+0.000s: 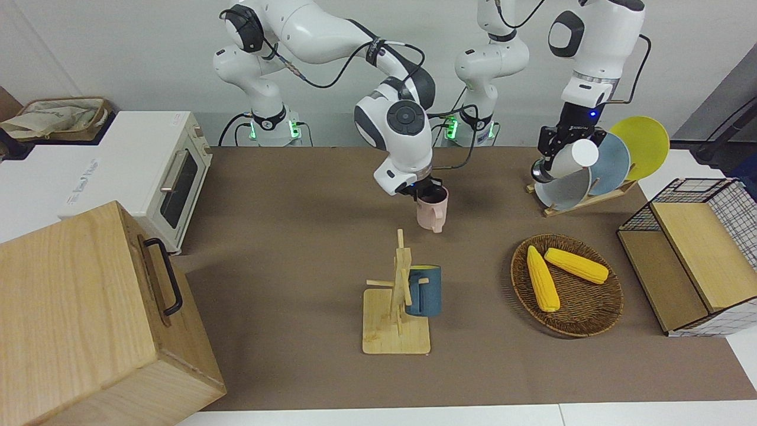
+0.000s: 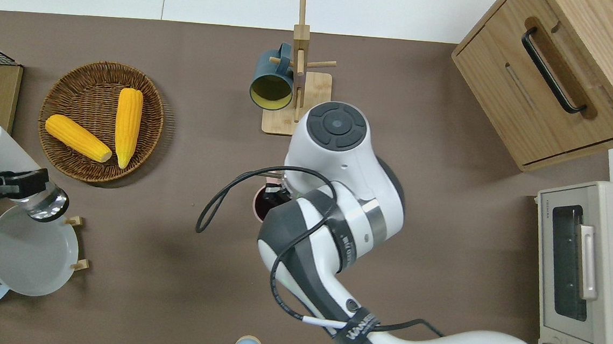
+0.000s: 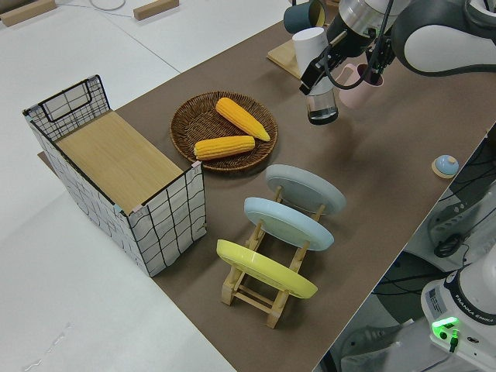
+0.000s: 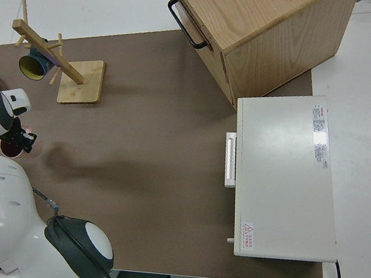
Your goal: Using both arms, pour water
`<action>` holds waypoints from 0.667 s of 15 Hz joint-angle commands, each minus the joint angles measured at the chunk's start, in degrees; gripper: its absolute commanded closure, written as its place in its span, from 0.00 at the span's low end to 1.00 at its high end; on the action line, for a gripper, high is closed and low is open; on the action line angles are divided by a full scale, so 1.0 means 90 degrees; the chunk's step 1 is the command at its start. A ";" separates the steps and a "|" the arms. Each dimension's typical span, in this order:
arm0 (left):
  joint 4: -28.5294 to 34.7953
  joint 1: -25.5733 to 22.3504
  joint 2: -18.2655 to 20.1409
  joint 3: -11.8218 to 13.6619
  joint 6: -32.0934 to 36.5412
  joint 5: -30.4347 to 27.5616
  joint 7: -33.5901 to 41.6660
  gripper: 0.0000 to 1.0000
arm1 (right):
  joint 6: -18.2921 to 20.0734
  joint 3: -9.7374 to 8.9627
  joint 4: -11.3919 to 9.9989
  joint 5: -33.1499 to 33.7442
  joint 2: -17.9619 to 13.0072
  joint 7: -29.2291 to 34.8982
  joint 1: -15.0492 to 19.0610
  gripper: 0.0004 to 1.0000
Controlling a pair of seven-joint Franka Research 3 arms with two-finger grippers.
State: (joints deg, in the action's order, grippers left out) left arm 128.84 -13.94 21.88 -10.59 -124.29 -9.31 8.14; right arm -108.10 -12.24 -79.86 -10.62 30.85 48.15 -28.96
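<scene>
Looking at the setup, the right gripper is closed on the rim of a pale pink ceramic mug, which is held upright low over the middle of the brown table, whether touching it or just off it can't be told. The left gripper is clamped around a white cylindrical bottle with a clear glass end, held tilted up in the air over the wooden plate rack at the left arm's end of the table. So the key relation for the pour: bottle and mug are well apart, with the mug lying toward the right arm's end from the bottle, and the bottle's long axis already leaning, white end up and away from the robots, clear end down. Probably the two need to be brought together mid-table before anything gets tipped, and whichever end is the mouth can't be made out. Counted up: two mugs (the pink one plus a dark teal mug hung on the wooden mug tree), two yellow corn cobs in one round wicker basket, three plates in the rack (yellow, blue, grey), one cream toaster oven, one wooden box with a black handle, one wire-mesh crate.
</scene>
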 commanded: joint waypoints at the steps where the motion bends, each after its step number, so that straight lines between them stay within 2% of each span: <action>1: 0.0449 0.0366 0.0410 0.0054 -0.0203 -0.0254 -0.0094 1.00 | -0.0195 0.0023 0.0339 -0.0421 0.0410 0.0216 -0.0132 1.00; 5: 0.0557 0.0533 0.0381 0.0063 -0.0301 -0.0596 -0.0046 1.00 | -0.0430 0.0023 0.0319 -0.0402 0.0644 0.0334 -0.0298 1.00; 9: 0.0587 0.0553 0.0342 0.0054 -0.0369 -0.0636 0.0003 1.00 | -0.0976 0.0032 0.0290 -0.0344 0.0888 0.0285 -0.0298 1.00; 10: 0.0587 0.0563 0.0313 0.0054 -0.0369 -0.0645 0.0004 1.00 | -0.1015 0.0032 0.0290 -0.0315 0.0928 0.0265 -0.0289 0.76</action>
State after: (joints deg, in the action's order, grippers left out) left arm 133.29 -9.86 23.15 -10.66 -126.22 -14.09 7.94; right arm -115.18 -12.14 -78.63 -13.00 37.08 50.19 -31.44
